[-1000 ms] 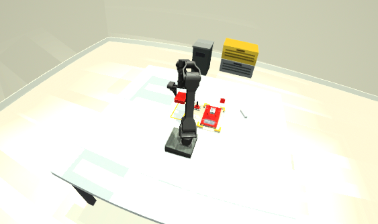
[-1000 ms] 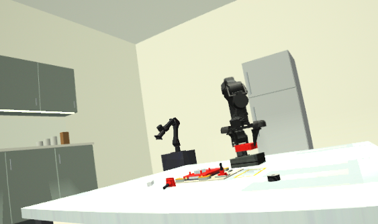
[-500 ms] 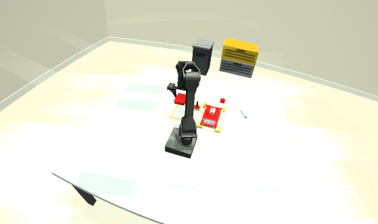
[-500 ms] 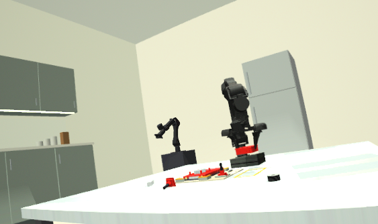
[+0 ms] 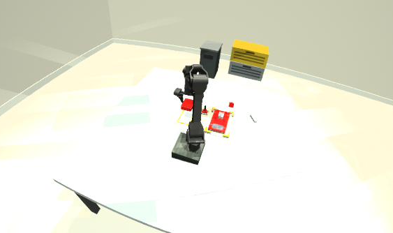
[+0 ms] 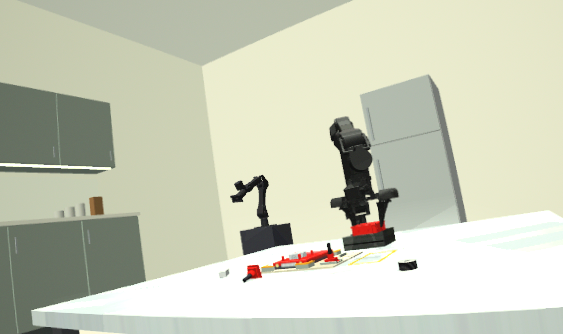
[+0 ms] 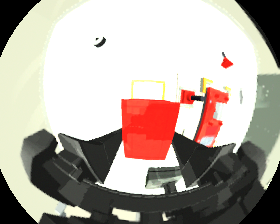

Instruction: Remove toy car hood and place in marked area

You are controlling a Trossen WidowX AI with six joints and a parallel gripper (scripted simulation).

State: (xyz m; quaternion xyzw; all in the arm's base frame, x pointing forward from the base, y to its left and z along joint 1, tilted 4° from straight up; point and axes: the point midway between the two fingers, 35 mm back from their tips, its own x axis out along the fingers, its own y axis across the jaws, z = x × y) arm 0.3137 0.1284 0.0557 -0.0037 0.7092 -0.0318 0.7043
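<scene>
The red hood is a flat red block held up in the air, clear of the table. My gripper is shut on the hood, with one finger on each side of it. The marked area, a yellow outline, lies on the table below; the hood hides part of it in the wrist view. The red toy car stands beside the marked area with its hood off and grey parts showing. The arm hides part of the outline in the top view.
A small red piece with a black stick lies between car and outline. Another red piece lies beyond the car. A black disc and a grey piece lie farther off.
</scene>
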